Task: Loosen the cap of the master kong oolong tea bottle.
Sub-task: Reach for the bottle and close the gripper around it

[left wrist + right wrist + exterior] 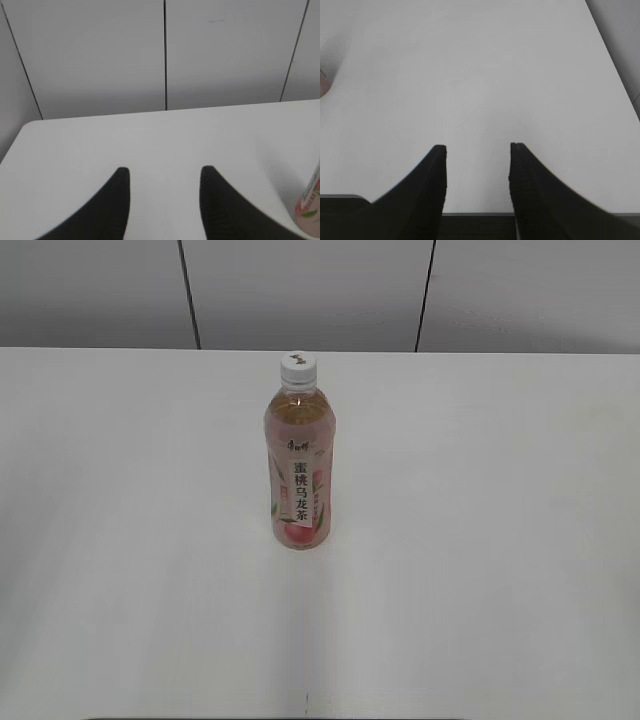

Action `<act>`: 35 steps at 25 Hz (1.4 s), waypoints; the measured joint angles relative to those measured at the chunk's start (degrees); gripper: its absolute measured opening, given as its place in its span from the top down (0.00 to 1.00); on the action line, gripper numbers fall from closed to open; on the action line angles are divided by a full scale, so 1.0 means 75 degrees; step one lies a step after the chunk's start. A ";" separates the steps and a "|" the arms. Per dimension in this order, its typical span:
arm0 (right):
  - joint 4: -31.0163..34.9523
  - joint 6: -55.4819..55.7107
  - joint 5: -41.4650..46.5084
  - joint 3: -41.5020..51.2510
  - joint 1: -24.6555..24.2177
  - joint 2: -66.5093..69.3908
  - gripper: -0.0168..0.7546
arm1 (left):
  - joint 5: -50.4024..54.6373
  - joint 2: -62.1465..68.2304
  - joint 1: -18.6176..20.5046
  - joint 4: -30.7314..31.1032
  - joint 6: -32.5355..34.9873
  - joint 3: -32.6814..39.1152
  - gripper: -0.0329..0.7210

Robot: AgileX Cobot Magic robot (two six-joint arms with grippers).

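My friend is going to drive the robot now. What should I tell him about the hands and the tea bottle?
Left gripper: open, holding nothing, above the table; the bottle's base shows at the right edge of its view.
Right gripper: open, holding nothing, over bare table.
Master kong oolong tea bottle: standing upright near the middle of the table, nothing touching it.
Cap: on the bottle.
Done: nothing yet, neither gripper has reached the bottle.
Left: probably hold the bottle steady with one gripper, then grip the cap with the other and twist it loose.

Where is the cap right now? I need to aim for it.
In the exterior view, the cap sits atop the upright bottle, mid-table near the far edge.
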 joint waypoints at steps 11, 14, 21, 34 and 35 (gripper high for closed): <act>0.0000 0.0000 -0.0009 0.0000 0.0000 0.0000 0.57 | -0.2826 0.1679 -0.0385 -0.0029 0.0022 0.1679 0.49; 0.0000 0.0000 -0.0009 0.0000 0.0000 0.0000 0.57 | -0.3513 0.2539 -0.0939 0.0131 0.0022 0.1684 0.48; 0.0000 0.0000 -0.0018 0.0000 0.0000 0.0000 0.57 | -0.5792 0.5142 -0.2254 0.0403 0.0022 0.1687 0.48; 0.0005 0.0000 -0.0027 0.0000 0.0000 0.0000 0.57 | -1.0244 0.8939 -0.3044 0.1922 -0.1013 0.1687 0.19; 0.0005 0.0000 -0.0027 0.0000 0.0000 0.0000 0.57 | -1.0597 0.9127 -0.3044 0.2103 -0.1039 0.1687 0.18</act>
